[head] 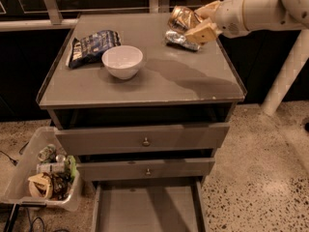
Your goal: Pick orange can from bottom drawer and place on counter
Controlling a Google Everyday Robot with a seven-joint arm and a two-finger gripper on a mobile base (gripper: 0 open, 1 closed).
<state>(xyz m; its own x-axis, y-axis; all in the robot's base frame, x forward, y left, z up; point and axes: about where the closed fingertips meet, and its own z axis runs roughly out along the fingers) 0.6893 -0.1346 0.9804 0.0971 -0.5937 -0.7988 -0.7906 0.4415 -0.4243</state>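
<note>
The orange can (179,17) is in the claw (194,23), which is squeezed tight on it. The claw holds the can up over the back right part of the table (159,88). Just under it, a silver can (179,40) lies on its side on the table. A white bowl (122,61) and a dark blue snack bag (91,44) sit on the left part. Down low, the bottom drawer (145,211) is pulled open. A bin of trash (46,170) sits on the floor to the left.

Dim warm light, orange can (179,17) glinting in gripper (192,25) above back right of counter (159,83)
</note>
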